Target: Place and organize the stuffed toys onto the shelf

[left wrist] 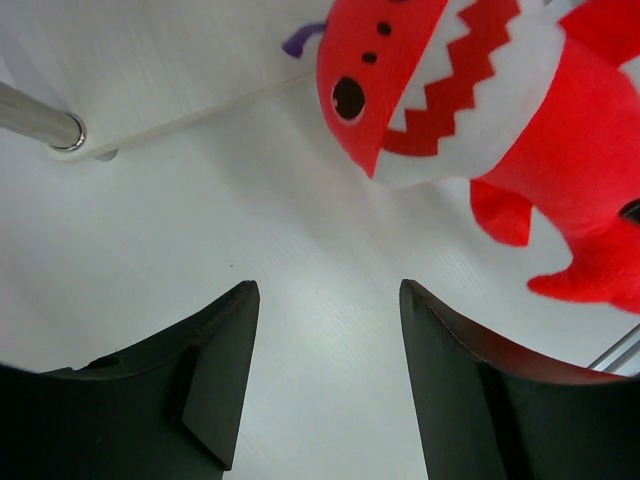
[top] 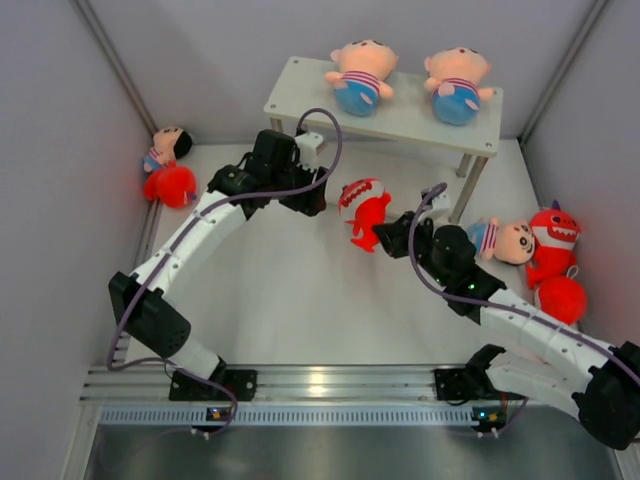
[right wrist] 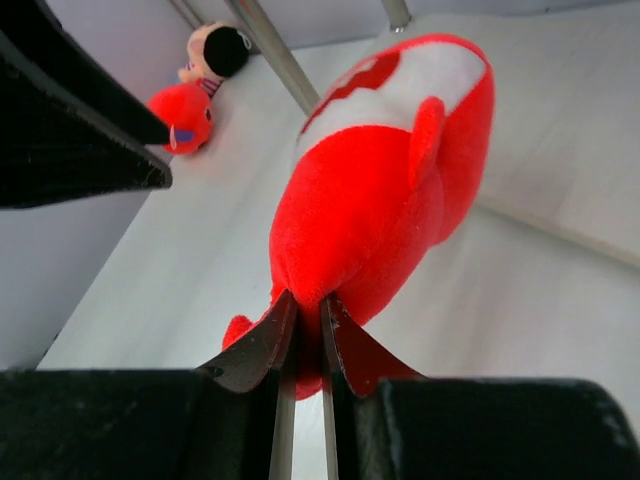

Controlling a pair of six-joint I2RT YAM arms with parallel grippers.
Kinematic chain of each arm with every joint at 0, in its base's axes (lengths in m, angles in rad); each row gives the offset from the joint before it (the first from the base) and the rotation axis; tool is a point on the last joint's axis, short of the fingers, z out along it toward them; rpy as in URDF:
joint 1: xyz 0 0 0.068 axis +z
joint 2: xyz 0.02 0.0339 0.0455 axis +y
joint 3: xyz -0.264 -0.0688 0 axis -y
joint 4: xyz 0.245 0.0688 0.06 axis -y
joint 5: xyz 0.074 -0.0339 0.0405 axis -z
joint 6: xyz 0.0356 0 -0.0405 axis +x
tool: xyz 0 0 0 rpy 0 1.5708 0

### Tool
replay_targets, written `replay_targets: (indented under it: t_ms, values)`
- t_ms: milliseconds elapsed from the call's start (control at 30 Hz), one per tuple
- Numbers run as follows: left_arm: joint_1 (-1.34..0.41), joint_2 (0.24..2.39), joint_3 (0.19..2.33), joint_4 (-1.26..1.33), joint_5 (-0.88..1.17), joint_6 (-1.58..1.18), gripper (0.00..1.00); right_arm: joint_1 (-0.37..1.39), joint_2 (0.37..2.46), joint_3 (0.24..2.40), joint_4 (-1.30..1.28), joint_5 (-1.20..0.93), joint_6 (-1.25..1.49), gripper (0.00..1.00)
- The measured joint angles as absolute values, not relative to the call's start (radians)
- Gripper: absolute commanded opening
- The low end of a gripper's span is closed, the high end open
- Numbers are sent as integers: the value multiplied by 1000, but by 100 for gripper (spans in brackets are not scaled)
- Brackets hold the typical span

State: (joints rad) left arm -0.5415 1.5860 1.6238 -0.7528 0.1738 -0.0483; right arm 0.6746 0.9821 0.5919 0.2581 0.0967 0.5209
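Right wrist: end effector [right wrist: 305, 302] pinches fuzzy red shark [right wrist: 385, 190] tail

Four peach dolls [top: 362, 72] [top: 458, 85] [top: 167, 145] [top: 510, 241] in striped shirts, three red sharks [top: 364, 210] [top: 553, 235] [top: 172, 186] for sure, maybe a fourth at right, one shelf [top: 400, 115], two arms [top: 200, 230] [top: 520, 320]

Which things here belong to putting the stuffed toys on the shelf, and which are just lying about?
Job: shelf; left shelf doll; right shelf doll; held shark, in right gripper; left-wall doll; left-wall shark; right-side doll; right-side shark.
Just lying about: purple cables; metal rail.
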Motion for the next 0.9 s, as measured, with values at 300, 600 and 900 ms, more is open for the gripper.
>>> replay_targets:
  t_ms: [300,600,900]
  values:
    - [-539,1514,1591,-757,133,18,64,529,943,625,270,60,394,0]
    - [-532,1512,1541,-763,99,45,64,321,1007,625,451,11,333,0]
    - [-524,1507,1535,-763,89,53,64,258,1238,611,598,4,345,0]
